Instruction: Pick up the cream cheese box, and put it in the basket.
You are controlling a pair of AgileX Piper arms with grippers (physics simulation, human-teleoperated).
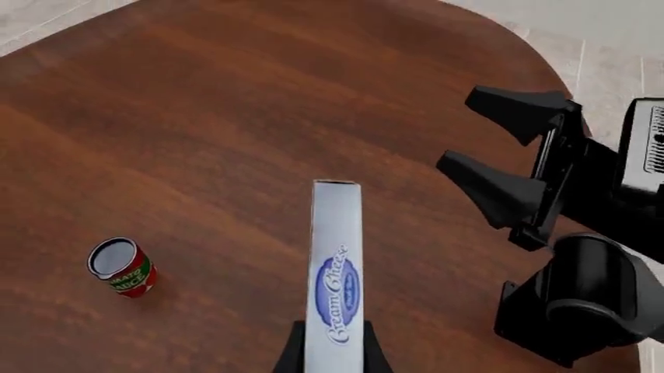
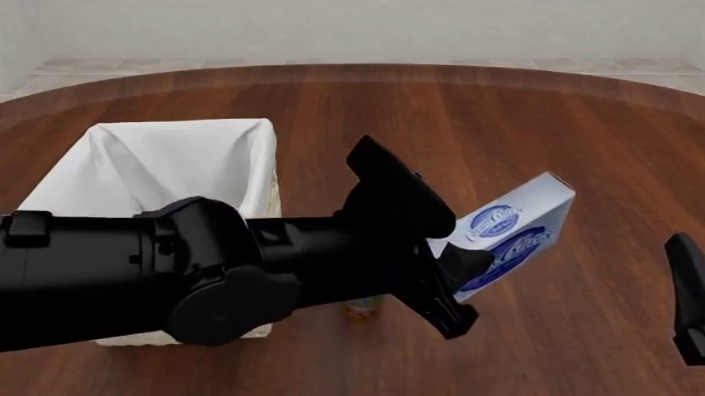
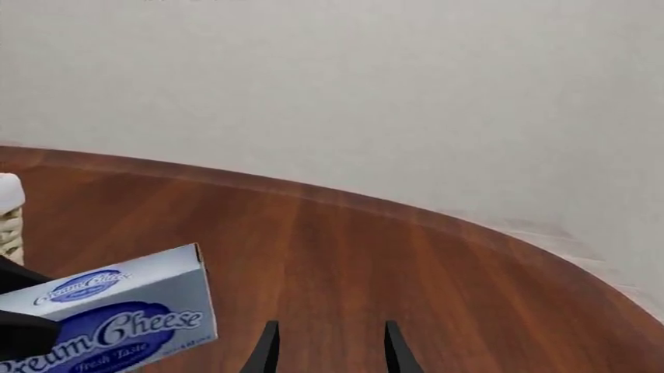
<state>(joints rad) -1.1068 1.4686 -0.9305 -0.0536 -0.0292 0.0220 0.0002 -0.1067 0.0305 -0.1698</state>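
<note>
My left gripper (image 1: pixel 334 353) is shut on the cream cheese box (image 1: pixel 337 268), a white carton with a blue oval logo, and holds it edge-on above the table. In the front view the box (image 2: pixel 516 231) hangs tilted in the air, to the right of the basket (image 2: pixel 165 161), a wicker basket lined with white cloth. The left arm hides the basket's front. My right gripper (image 3: pixel 330 350) is open and empty, to the right of the box (image 3: pixel 114 315) and apart from it. It also shows in the left wrist view (image 1: pixel 456 130) and at the front view's right edge (image 2: pixel 688 309).
A small red and green can (image 1: pixel 123 266) stands on the brown wooden table (image 1: pixel 228 116). In the front view a bit of a can (image 2: pixel 364 310) shows under the left arm. The table's rounded far edge (image 2: pixel 352 70) meets a pale floor and wall.
</note>
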